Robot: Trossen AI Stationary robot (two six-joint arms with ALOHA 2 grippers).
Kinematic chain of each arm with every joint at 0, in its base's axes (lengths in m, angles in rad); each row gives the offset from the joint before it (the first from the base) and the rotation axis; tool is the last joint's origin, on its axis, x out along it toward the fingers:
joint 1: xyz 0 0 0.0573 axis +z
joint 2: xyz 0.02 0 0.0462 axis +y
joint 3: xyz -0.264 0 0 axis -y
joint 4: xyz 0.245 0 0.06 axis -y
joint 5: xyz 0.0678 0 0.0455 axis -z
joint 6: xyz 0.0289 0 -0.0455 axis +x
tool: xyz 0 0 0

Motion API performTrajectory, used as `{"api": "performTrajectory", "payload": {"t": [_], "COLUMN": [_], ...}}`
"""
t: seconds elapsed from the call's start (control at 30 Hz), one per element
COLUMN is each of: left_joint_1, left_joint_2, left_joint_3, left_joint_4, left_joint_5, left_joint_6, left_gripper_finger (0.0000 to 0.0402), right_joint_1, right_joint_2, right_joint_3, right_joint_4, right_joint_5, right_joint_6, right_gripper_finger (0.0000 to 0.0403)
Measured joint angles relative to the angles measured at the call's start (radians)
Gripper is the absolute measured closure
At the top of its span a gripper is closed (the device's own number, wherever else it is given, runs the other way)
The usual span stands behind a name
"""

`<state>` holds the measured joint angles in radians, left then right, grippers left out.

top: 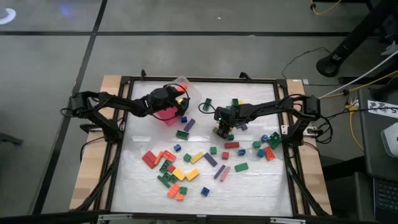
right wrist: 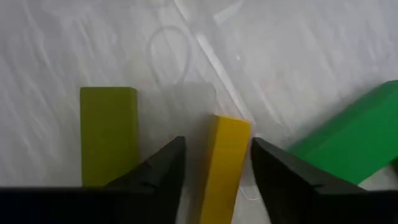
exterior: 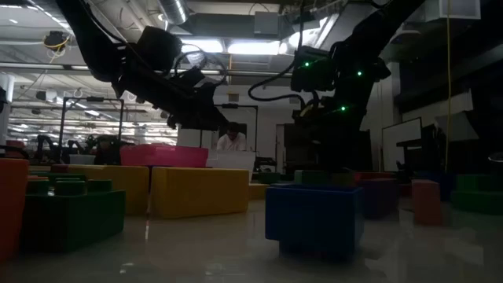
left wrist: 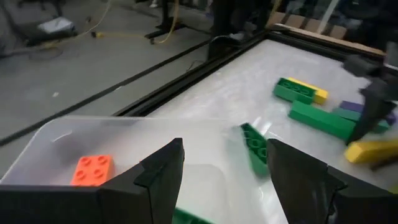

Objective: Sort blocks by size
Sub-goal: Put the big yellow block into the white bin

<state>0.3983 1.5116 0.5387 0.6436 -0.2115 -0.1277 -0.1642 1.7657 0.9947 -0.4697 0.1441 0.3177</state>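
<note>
1. Progress looks early to me: most blocks [top: 186,163] lie loose across the middle and near side of the table [top: 261,186], and only an orange one [left wrist: 92,170] and a green one clearly sit in the clear plastic tray [left wrist: 56,140] at the far edge.
2. My left gripper [left wrist: 224,177] hangs over that tray, fingers about half open, holding nothing.
3. My right gripper [right wrist: 214,168] is down on the table right of centre, jaws narrowly straddling a yellow block [right wrist: 225,162]; I can't tell if they're touching it.
4. Table's white and glossy, black-framed. Behind it there's a lit workshop, with a person [exterior: 232,140] visible far back.
</note>
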Motion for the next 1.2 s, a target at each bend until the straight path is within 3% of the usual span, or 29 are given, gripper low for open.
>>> {"api": "performTrajectory", "payload": {"t": [0.23,0.4,0.7,0.93,1.2], "left_joint_1": [-0.094,-0.165,-0.263,-0.354,-0.483], "left_joint_2": [0.000,0.000,-0.072,-0.212,-0.351], "left_joint_3": [0.000,0.000,0.000,0.000,0.000], "left_joint_4": [0.006,0.005,-0.013,-0.153,-0.382], "left_joint_5": [0.000,0.000,0.000,0.000,0.000], "left_joint_6": [0.111,0.117,0.114,0.108,0.091], "left_gripper_finger": [0.0188,0.0188,0.0188,0.0188,0.0188], "right_joint_1": [0.000,0.000,0.000,-0.022,-0.125], "right_joint_2": [0.000,0.000,0.000,0.000,0.008], "right_joint_3": [0.000,0.018,0.185,0.218,0.218], "right_joint_4": [0.015,0.055,0.094,0.388,0.598], "right_joint_5": [0.001,-0.005,0.002,0.001,-0.043], "right_joint_6": [-0.040,-0.097,-0.242,-0.477,-0.509], "right_gripper_finger": [0.0349,0.0349,0.0328,0.0346,0.0325]}}
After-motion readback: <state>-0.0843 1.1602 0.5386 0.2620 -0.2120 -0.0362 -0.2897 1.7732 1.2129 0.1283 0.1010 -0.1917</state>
